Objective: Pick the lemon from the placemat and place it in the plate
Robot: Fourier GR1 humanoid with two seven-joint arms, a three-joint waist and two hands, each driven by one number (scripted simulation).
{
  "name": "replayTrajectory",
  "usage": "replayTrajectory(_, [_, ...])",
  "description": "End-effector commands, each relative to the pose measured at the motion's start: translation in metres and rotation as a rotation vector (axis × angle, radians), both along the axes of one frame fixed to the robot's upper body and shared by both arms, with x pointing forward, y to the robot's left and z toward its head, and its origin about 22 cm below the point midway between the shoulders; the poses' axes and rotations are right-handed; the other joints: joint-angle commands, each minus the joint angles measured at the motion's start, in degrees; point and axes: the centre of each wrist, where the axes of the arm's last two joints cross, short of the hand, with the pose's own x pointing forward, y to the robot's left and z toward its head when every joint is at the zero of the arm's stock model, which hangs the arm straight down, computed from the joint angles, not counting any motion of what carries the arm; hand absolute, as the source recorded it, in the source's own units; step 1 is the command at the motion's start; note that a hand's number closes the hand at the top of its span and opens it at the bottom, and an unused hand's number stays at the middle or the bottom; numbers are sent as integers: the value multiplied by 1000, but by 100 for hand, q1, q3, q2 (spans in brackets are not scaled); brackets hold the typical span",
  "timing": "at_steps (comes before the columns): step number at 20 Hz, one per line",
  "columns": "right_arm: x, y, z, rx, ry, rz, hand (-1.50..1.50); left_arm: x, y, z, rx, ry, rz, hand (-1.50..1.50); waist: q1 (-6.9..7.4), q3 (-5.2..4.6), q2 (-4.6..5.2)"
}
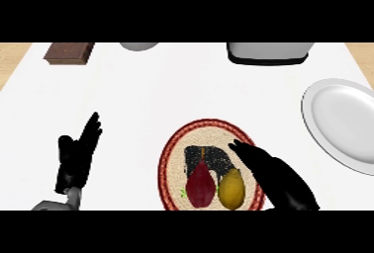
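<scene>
A yellow lemon (pixel 231 189) lies on the round woven placemat (pixel 191 136) with a red rim, low in the middle of the view. Beside it on the left lies a dark red, pointed vegetable (pixel 200 184), and a dark patch sits behind both. My right hand (pixel 276 179) hovers over the mat's right side, just right of the lemon, fingers straight and open, holding nothing. The white plate (pixel 343 123) stands at the right edge, partly cut off. My left hand (pixel 78 154) rests open at the lower left, fingers up.
A brown box (pixel 70 52) sits at the back left. A grey round object (pixel 140 46) and a grey and black appliance (pixel 269 53) stand along the back edge. The white counter (pixel 168 89) spreads between them and the mat.
</scene>
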Motion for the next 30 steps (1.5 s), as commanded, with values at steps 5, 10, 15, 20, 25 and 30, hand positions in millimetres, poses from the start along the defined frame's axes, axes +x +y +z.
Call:
replayTrajectory(5, [0,8,-25,-23,24,20,-150,9,11,7,6,0,5,0,-14,1,-1])
replayTrajectory(10, [7,16,-26,-12,56,24,-150,13,-10,-4,-7,11,-15,0,-15,0,1])
replayTrajectory(15, [18,12,-35,-10,39,14,-150,11,-8,-9,9,-8,-7,0,-15,0,1])
replayTrajectory(20, [23,10,-43,-64,16,49,150,3,-5,21,3,0,-15,0,4,2,-3])
replayTrajectory(25, [8,22,-55,-43,-77,82,150,15,6,0,11,-2,13,0,-19,1,1])
replayTrajectory(30, [19,4,-55,-83,-168,27,150,-6,8,-13,3,10,8,0,-7,1,-1])
